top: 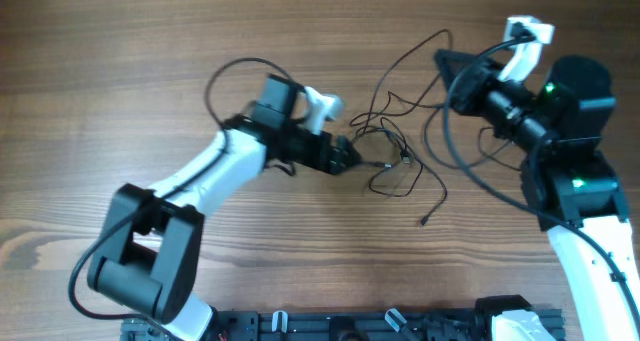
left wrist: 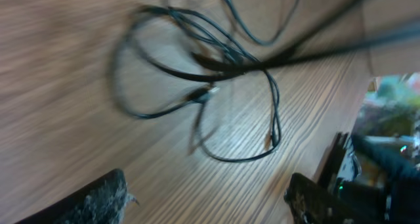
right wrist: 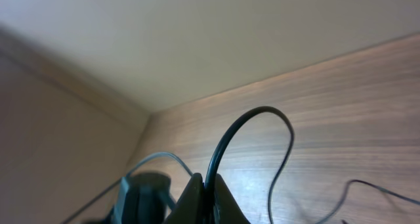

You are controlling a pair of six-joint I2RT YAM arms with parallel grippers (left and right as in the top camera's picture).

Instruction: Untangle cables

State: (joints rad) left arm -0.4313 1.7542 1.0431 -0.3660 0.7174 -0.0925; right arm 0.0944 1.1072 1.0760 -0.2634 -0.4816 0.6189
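The left end effector (left wrist: 209, 188) stands wide. Its two fingertips (left wrist: 105, 198) sit at the bottom corners of its wrist view, well apart, with only bare table (left wrist: 59, 119) between them, and it holds nothing.

Just ahead of those tips lie the cables (left wrist: 223, 63), thin black cords that cross in a loose knot on the wood. One loop curls off to the left of the tips. Another loop hangs back toward them and carries a small plug end (left wrist: 269, 140), and a second plug lies near the middle of the knot. This view is blurred, so I cannot tell which cord passes over which.

From overhead, the tangle begins just beyond the left tips and spreads away from them toward the other arm. One strand trails out to the side and ends in a plug lying alone on the table.

On the far side of the tangle, well apart from the left one, the right end effector (right wrist: 202, 192) is closed with its tips together. In its wrist view a black cord rises from right between the tips, arches up and over, and drops back to the table on its right. It is therefore pinching one strand of the cables. Overhead, thin strands run from the knot up to these tips.
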